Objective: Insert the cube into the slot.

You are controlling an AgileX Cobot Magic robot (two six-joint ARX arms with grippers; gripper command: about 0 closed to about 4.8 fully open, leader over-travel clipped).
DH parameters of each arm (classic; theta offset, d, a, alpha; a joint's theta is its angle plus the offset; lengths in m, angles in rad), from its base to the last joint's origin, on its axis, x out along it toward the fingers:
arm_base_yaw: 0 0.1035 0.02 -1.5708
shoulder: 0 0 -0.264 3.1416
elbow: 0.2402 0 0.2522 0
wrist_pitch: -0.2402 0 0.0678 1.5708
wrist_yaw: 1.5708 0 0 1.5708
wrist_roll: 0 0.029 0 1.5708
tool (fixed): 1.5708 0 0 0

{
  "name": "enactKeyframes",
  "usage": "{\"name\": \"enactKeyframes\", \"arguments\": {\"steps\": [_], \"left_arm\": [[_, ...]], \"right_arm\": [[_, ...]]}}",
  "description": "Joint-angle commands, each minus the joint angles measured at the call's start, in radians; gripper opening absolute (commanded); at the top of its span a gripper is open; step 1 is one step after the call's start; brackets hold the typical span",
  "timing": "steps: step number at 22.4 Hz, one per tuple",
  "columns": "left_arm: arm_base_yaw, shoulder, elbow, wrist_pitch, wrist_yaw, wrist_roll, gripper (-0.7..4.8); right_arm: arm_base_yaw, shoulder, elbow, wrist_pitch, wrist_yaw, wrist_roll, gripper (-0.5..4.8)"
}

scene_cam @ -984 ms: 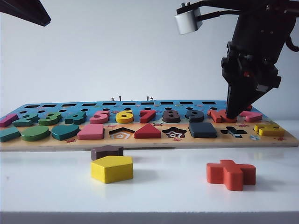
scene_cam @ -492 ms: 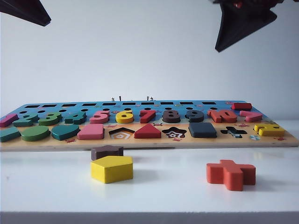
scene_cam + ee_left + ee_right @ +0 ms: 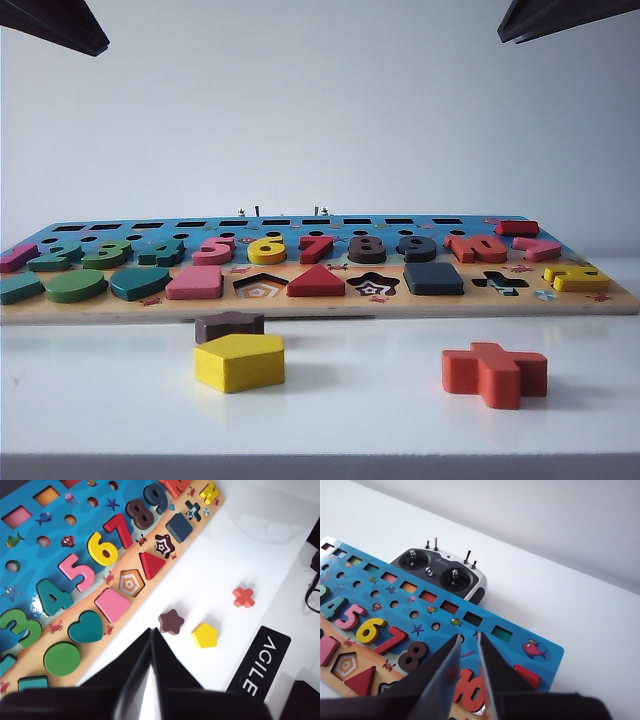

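Cube (image 3: 433, 278) hides its slot; left pincer (image 3: 151, 635) clenched, right pincer (image 3: 468, 642) slightly parted, both empty.

We've got the right gripper (image 3: 468, 647) slightly parted over the puzzle board (image 3: 540, 656); a radio controller (image 3: 441, 573) sits just behind the board.

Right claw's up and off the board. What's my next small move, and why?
Probably just park the right claw, which hangs empty and slightly open above the wooden puzzle board. The flat dark navy square wooden block already lies seated in the board, and the left claw hangs shut over the white table.
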Motion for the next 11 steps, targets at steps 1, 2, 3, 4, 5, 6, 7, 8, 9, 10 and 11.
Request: {"name": "enactKeyframes", "arguments": {"steps": [1, 2, 3, 4, 5, 6, 7, 8, 9, 10, 11], "left_arm": [[0.001, 0.001, 0.005, 0.013, 0.002, 0.008, 0.17], [0.001, 0.001, 0.005, 0.013, 0.002, 0.008, 0.17], [0.001, 0.001, 0.005, 0.013, 0.002, 0.008, 0.17], [0.001, 0.001, 0.005, 0.013, 0.002, 0.008, 0.17], [0.001, 0.001, 0.005, 0.013, 0.002, 0.008, 0.17], [0.001, 0.001, 0.005, 0.013, 0.002, 0.008, 0.17], [0.001, 0.001, 0.005, 0.014, 0.002, 0.008, 0.17], [0.001, 0.001, 0.005, 0.016, 0.006, 0.007, 0.17], [0.001, 0.0, 0.005, 0.021, 0.006, 0.007, 0.17], [0.001, 0.0, 0.005, 0.022, 0.006, 0.008, 0.17], [0.001, -0.001, 0.005, 0.022, 0.006, 0.008, 0.17]], "right_arm": [[0.0, -0.075, -0.077, 0.081, 0.035, 0.004, 0.83], [0.0, -0.092, -0.094, 0.089, 0.037, 0.004, 0.83], [0.0, -0.113, -0.114, 0.096, 0.037, 0.004, 0.83], [0.0, -0.133, -0.133, 0.104, 0.04, 0.005, 0.83], [0.0, -0.152, -0.15, 0.108, 0.05, 0.008, 0.83], [0.0, -0.175, -0.166, 0.11, 0.066, 0.016, 0.83], [0.0, -0.194, -0.182, 0.111, 0.08, 0.026, 0.83], [0.0, -0.212, -0.195, 0.112, 0.089, 0.031, 0.83], [0.0, -0.232, -0.212, 0.114, 0.092, 0.031, 0.83], [0.0, -0.251, -0.229, 0.118, 0.092, 0.031, 0.83], [0.0, -0.287, -0.26, 0.126, 0.093, 0.034, 0.83]]}}
